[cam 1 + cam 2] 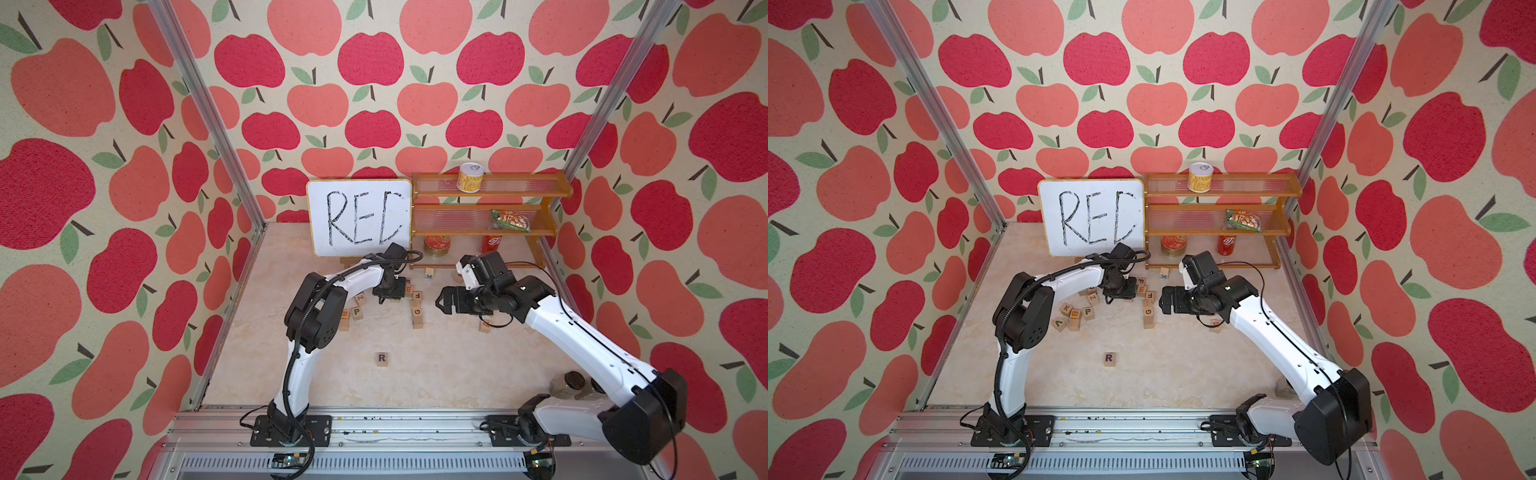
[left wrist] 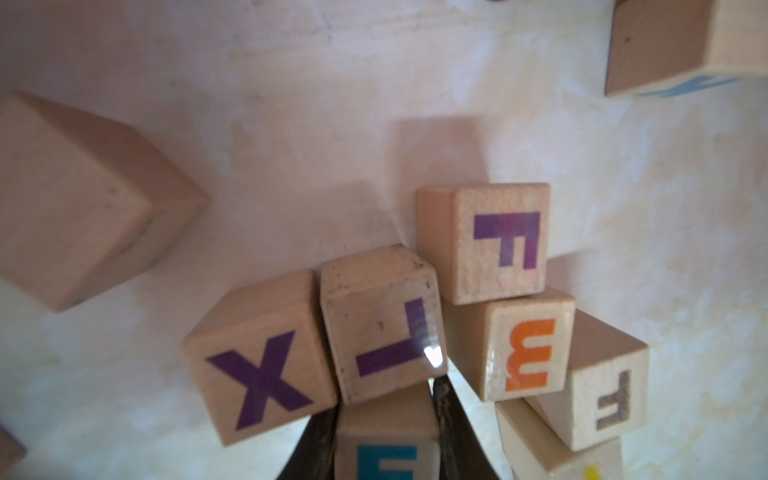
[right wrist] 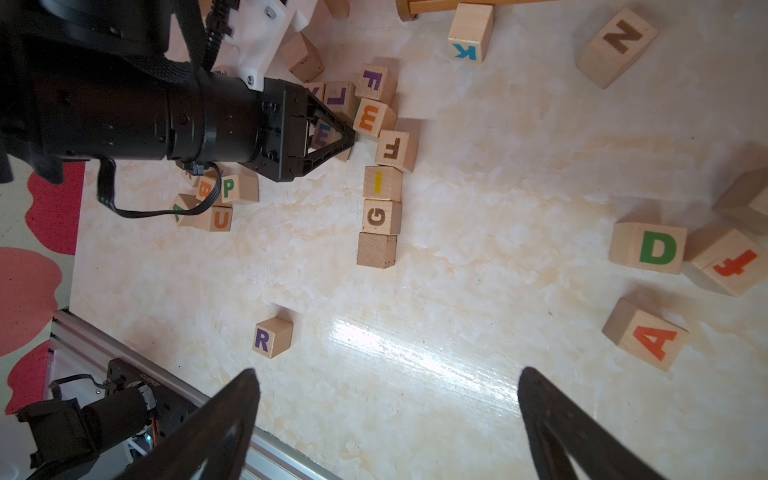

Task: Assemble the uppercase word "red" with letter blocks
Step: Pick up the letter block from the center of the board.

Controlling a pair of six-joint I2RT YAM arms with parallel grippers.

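E block: a small light-wood cube with a blue-teal E (image 2: 386, 451) sat clamped between the two dark fingers (image 2: 451, 419) of the left gripper (image 2: 384, 399). It was in the crowded cluster at the far middle of the table (image 1: 436, 374), touching the purple L block (image 2: 382, 324).
R block: the purple R (image 1: 382, 358) stood alone at the near middle, letter up, well apart from every other cube.
D block: the green D (image 3: 650, 248) lay on the right side, just beside an orange-lettered block (image 3: 731, 264) (in both top views the right arm hid it).
Right gripper: its jaws (image 3: 386, 370) were spread wide and held nothing, hovering right of the cluster.
Handling: the cubes looked light, stiff and smooth-faced, unlikely to crush but liable to twist if pinched on corners.
Hold: two opposite flat side faces seemed best, with the letter kept on top.
Caution: the E's neighbours pressed close, so a straight lift looked safest.
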